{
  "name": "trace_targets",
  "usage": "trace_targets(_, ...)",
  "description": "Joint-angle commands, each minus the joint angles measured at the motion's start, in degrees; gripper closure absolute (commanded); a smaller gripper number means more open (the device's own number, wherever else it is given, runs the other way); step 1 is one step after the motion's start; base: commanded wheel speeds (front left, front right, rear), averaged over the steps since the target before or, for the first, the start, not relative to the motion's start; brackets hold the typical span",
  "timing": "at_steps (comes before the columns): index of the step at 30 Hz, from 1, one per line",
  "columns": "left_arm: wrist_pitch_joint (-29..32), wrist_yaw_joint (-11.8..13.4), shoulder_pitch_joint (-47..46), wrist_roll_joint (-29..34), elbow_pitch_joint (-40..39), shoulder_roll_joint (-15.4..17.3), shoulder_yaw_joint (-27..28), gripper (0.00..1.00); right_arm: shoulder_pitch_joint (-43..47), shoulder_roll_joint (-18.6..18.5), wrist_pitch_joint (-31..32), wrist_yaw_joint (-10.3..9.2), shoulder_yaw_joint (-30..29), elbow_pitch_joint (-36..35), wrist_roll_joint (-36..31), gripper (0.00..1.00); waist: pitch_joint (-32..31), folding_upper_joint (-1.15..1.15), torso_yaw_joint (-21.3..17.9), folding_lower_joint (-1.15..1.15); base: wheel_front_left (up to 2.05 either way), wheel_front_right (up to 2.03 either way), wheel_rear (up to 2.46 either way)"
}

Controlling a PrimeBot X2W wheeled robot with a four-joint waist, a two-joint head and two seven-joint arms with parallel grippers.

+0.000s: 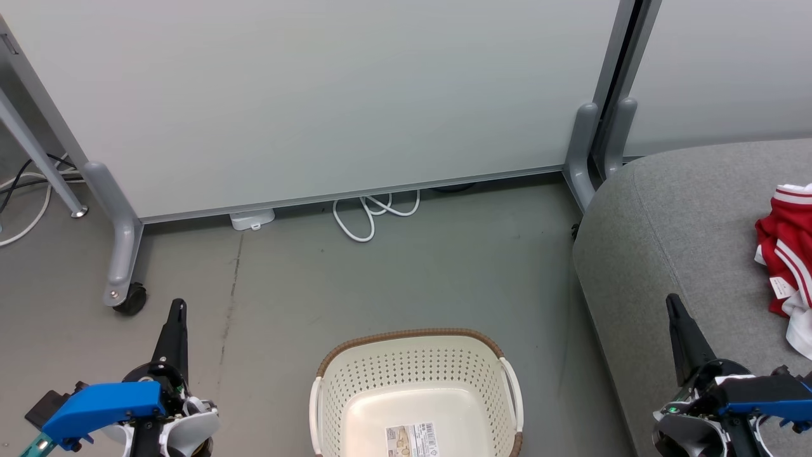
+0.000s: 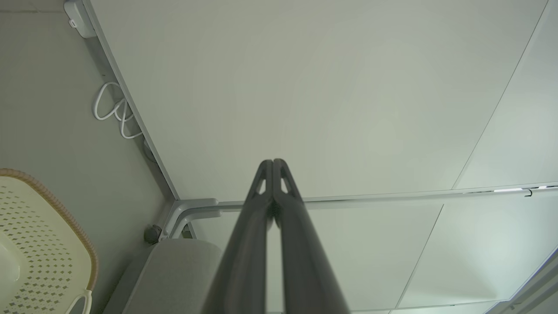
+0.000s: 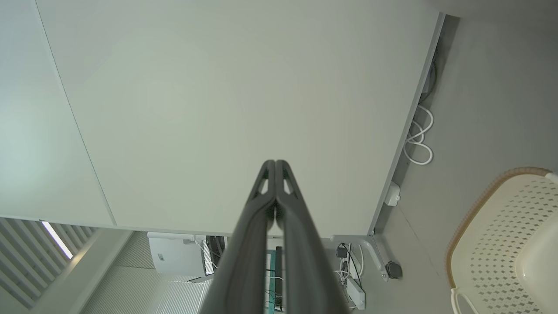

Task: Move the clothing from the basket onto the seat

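Seemingly at the last step: finds nothing in the basket (image 1: 412,343), with the red-and-white garment (image 1: 783,254) lying on the seat (image 1: 666,209) right of the basket. Holds left hand (image 1: 178,310) and right hand (image 1: 671,303) clenched, empty, flanking it. Likely needs only retreat.

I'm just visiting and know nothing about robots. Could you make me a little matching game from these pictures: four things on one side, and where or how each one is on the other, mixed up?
Things:
1. basket
2. clothing
3. white cable
4. left gripper

Place or state:
A. lying on the seat
B. shut, holding nothing
C. empty, on the floor
D. looped at the foot of the partition

Pairs: 1-C, 2-A, 3-D, 4-B.
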Motion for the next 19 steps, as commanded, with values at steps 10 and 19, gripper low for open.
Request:
trace_targets(10, 0.9, -0.1, -0.8, -2.5, -0.7, -0.2, 0.7, 1.00, -1.0, -0.4, 0.6, 0.04, -0.2, -0.3, 2.9, 1.00, 0.0, 0.00, -0.2, 0.00, 0.00, 0.00, 0.00)
trace_targets(19, 0.9, -0.1, -0.8, -2.5, -0.7, -0.2, 0.7, 1.00, -0.9, -0.4, 0.6, 0.04, -0.2, -0.3, 2.9, 1.00, 0.0, 0.00, -0.2, 0.00, 0.00, 0.00, 0.00)
